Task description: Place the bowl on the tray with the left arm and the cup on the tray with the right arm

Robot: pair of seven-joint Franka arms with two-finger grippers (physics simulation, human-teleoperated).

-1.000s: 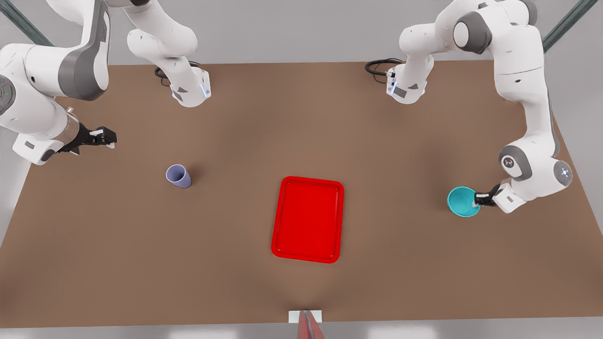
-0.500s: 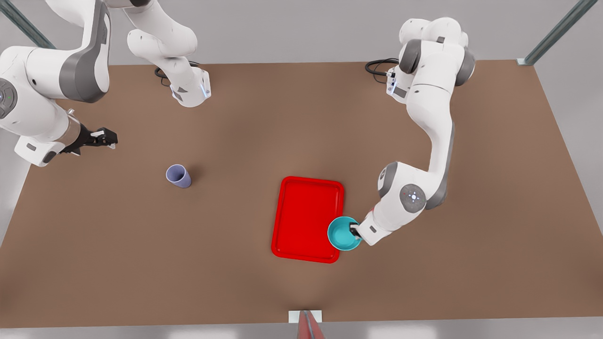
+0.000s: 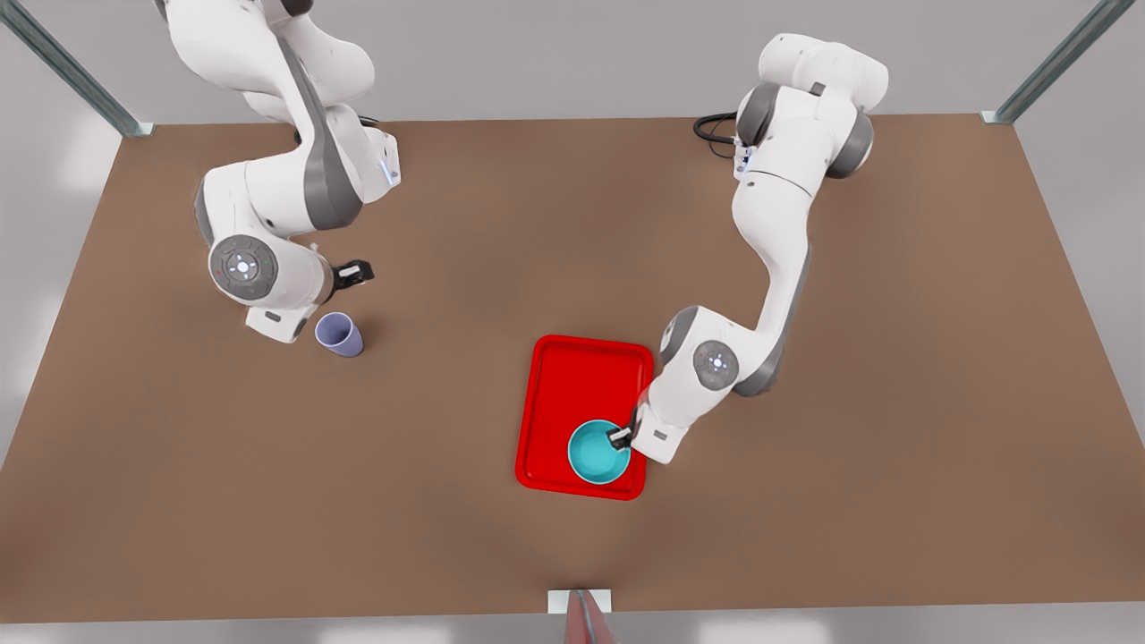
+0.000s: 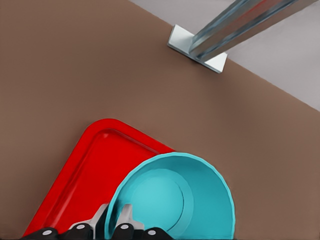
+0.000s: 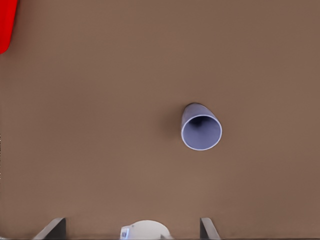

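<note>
Holding the small round turquoise bowl (image 3: pixel 598 453) by its rim, pinched between its fingers, the left gripper (image 3: pixel 619 437) is seen over the flat red rectangular tray (image 3: pixel 572 394), toward the tray's five o'clock corner. Release is judged next. The right gripper (image 3: pixel 354 273), fingers spread, hangs at one o'clock of the pale lavender tapered cup (image 3: pixel 339 334), which stands on the brown table (image 3: pixel 894 501) and remains to be grasped.

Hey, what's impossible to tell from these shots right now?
- Whether the bowl rests on the tray or hangs above it: the front view looks straight down.
- Left gripper: cut off by the left wrist view's edge.
- Right gripper near the cup: mostly hidden by its arm, opening unclear.
</note>
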